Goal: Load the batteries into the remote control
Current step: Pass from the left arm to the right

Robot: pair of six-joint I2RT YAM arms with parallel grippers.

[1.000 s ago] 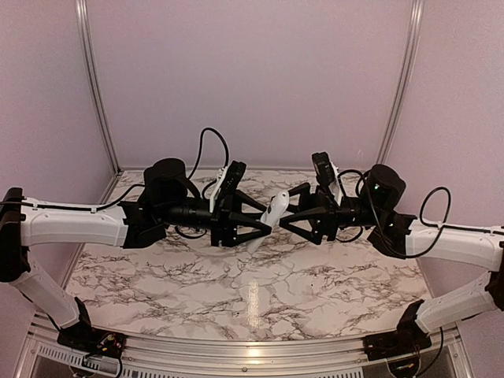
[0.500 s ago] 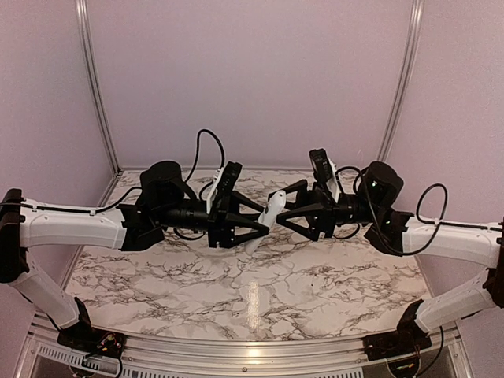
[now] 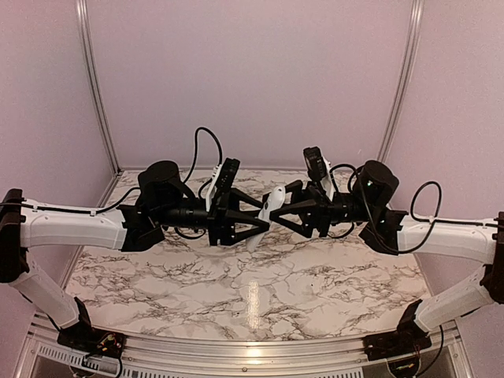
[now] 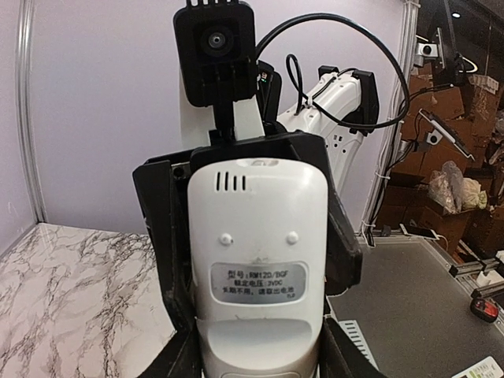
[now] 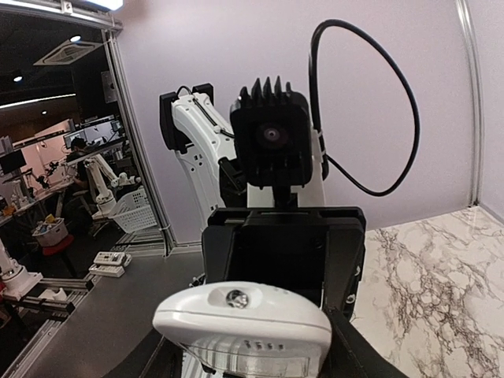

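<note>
- since the remote control (image 3: pixel 276 198) hangs tilted in the air above the marble table (image 3: pixel 157 276), near the middle of the top view, you have nothing under it to catch a slip. the left gripper (image 3: pixel 263 222) reaches it from 9 o'clock and the right gripper (image 3: pixel 277 211) from 3 o'clock.
- left gripper: pinching the remote's lower end. in the left wrist view its fingers (image 4: pixel 179 364) press on both long edges at 6 o'clock.
- right gripper: its fingers (image 4: pixel 161 236) flank the upper half and touch both long edges, so take it as clamped on the remote too.
- handling: expect a light, stiff, hollow plastic shell. its smooth faces and rounded edges will likely be slippery between hard pads. squeeze across the long edges rather than the flat faces, and only firmly enough to stop it twisting, since a hard pinch could flex the case.
- where to hold: the back faces the left wrist camera. you see the label (image 4: pixel 258 282) mid-body, the vent slots (image 4: pixel 231 182) at 12 o'clock of it, and what looks like the battery door (image 4: pixel 256 346) at 6 o'clock of it, closed.
- your safest hold is on the upper half, clear of that door. the left fingers sit right beside the door, so that grip will probably have to give way before it can slide.
- batteries: none show in any view, so you cannot tell where they lie.
</note>
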